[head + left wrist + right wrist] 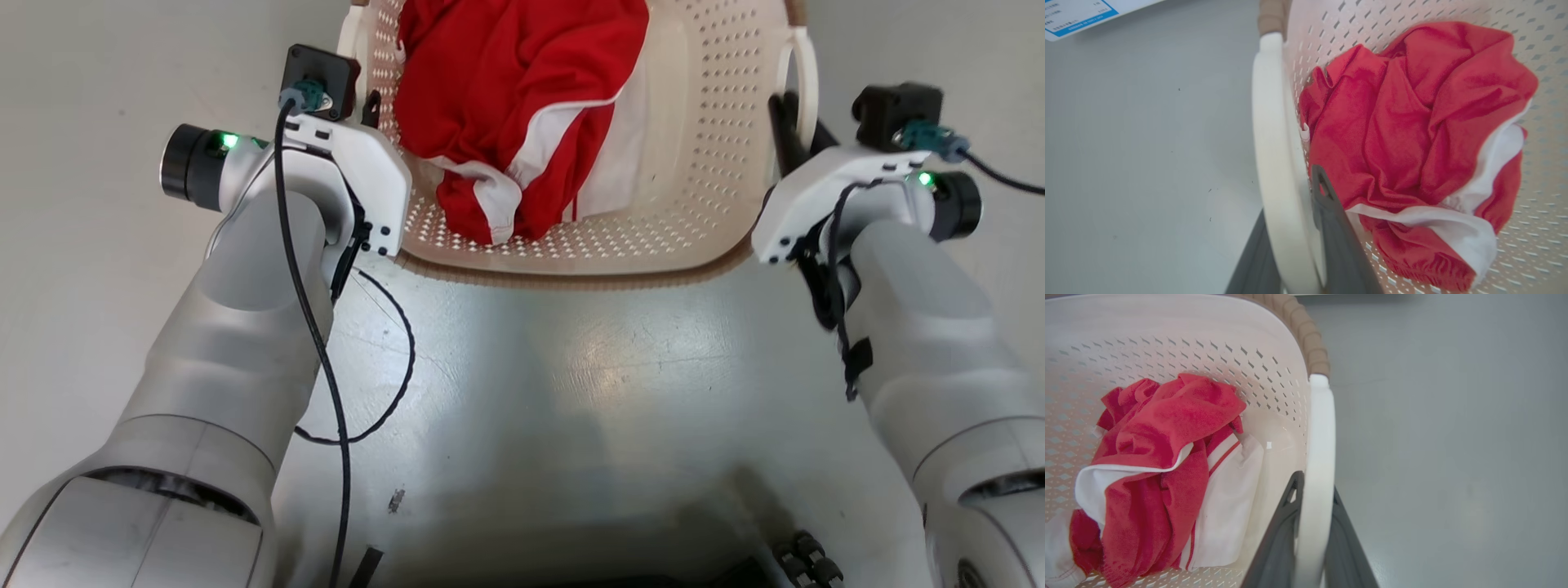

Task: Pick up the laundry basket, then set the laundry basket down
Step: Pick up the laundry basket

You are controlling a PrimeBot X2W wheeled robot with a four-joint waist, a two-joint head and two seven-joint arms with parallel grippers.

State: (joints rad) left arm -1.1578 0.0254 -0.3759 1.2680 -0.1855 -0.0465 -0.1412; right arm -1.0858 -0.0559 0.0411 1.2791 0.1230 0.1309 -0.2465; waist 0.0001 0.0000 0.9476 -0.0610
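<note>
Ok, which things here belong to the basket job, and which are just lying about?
Job: basket; left gripper and right gripper, both shut on its handles.
Lying about: red-and-white garment inside the basket; blue-edged printed sheet.

The blue-edged white label (1073, 14) carries print too blurred to read.

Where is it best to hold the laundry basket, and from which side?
Hold the laundry basket by its left handle and right handle, one per arm, coming from the robot's side. Each is a thin bar standing off the wall, so jaws fit around it.
</note>
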